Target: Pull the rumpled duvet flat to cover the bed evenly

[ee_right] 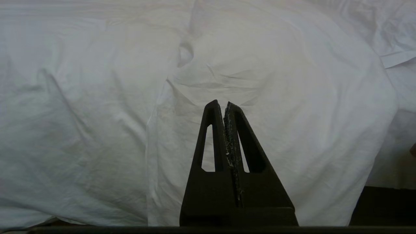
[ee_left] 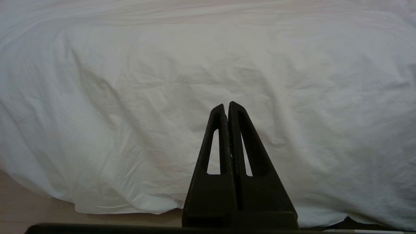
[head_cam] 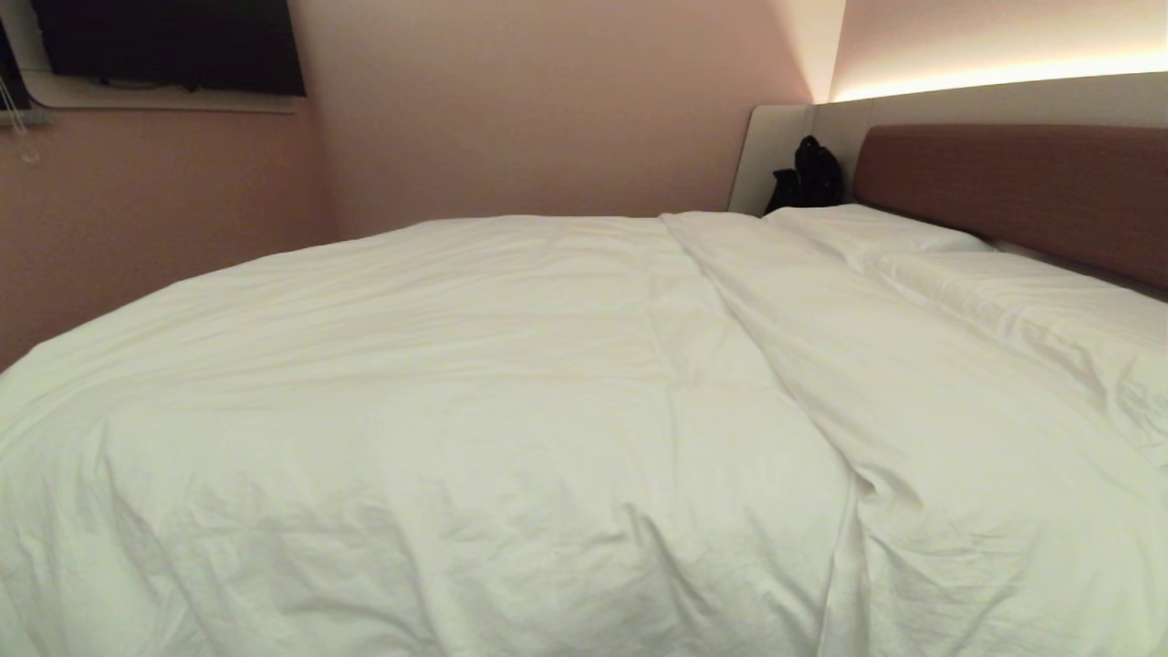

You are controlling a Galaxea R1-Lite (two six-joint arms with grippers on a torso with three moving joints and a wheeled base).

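The white duvet lies spread over the bed and hangs over its near side. One long fold runs from the far edge toward me. The bed's brown headboard is at the right. Neither arm shows in the head view. In the left wrist view my left gripper is shut and empty, pointing at the hanging duvet without touching it. My right gripper is also shut and empty in front of the duvet, next to an overlapping fold edge.
Two flat white pillows lie along the headboard. A black bag sits in the far corner beside it. A dark screen hangs on the pink wall at the left. Pale floor shows under the duvet's hem.
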